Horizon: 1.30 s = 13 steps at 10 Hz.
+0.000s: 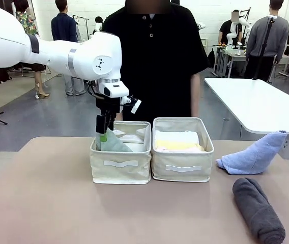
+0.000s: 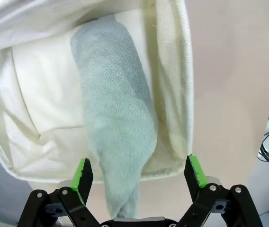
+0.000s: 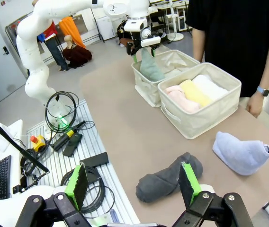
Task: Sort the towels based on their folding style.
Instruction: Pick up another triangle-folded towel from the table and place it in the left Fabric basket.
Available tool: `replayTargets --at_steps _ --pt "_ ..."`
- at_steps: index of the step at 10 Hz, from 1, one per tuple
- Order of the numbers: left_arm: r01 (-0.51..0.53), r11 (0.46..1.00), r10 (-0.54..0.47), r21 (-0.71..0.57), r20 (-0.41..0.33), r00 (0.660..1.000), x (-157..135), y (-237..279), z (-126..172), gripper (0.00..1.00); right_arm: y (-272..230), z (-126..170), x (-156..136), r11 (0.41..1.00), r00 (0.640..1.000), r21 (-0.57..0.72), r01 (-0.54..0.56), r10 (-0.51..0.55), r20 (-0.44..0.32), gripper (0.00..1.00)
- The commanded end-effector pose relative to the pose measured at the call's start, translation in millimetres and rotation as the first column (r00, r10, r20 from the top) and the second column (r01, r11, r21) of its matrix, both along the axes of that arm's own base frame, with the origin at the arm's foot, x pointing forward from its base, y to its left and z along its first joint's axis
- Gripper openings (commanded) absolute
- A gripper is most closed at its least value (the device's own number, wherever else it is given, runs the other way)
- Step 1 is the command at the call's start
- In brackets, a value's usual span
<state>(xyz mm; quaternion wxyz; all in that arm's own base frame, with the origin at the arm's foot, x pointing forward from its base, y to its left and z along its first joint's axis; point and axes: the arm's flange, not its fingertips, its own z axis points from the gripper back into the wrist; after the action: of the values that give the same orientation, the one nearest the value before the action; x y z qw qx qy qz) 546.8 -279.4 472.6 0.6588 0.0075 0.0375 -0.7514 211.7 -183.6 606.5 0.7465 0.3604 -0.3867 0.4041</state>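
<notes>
A pale teal-green cone towel (image 2: 118, 118) lies in the left cream bin (image 1: 120, 165), its narrow end leaning over the bin's wall. My left gripper (image 2: 138, 171) hangs just above it, jaws open and apart from the cloth; the front view shows this left gripper (image 1: 102, 133) at the bin's left rear corner. The right bin (image 1: 182, 168) holds pink (image 3: 179, 97), yellow (image 3: 194, 92) and white (image 3: 210, 86) rolled towels. A light blue cone towel (image 1: 254, 155) and a dark grey roll (image 1: 258, 208) lie on the table at the right. My right gripper (image 3: 132, 178) is open above the table's edge, near the grey roll (image 3: 170, 177).
A person in a black shirt (image 1: 154, 56) stands at the far side behind the bins, one hand (image 3: 255, 105) hanging near the right bin. Cables and a keyboard lie on the stand (image 3: 73, 142) beside the table. The brown tabletop (image 1: 42, 203) is bare in front and left.
</notes>
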Motion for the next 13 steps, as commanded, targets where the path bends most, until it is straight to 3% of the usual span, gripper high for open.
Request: replayTargets --at_steps 1,4,9,11,13 --pt "0.035 0.999 -0.034 -0.029 0.023 0.999 -18 12 33 1.00 1 2 2 1.000 1.000 0.017 -0.012 0.012 0.022 1.00" --pt "0.057 0.998 -0.058 0.011 0.080 0.995 -40 15 78 1.00 1 2 2 1.000 1.000 0.017 -0.012 0.012 0.022 1.00" --pt "0.016 0.999 -0.010 -0.044 0.123 0.992 -50 42 115 1.00 1 2 2 1.000 1.000 0.017 -0.012 0.012 0.022 1.00" --pt "-0.003 0.958 0.035 -0.287 0.108 0.994 -51 112 167 1.00 1 2 2 1.000 1.000 0.017 -0.012 0.012 0.022 1.00" --pt "-0.048 0.883 0.097 -0.467 0.083 0.992 -57 192 193 1.00 1 2 2 1.000 1.000 0.017 -0.012 0.012 0.022 1.00"
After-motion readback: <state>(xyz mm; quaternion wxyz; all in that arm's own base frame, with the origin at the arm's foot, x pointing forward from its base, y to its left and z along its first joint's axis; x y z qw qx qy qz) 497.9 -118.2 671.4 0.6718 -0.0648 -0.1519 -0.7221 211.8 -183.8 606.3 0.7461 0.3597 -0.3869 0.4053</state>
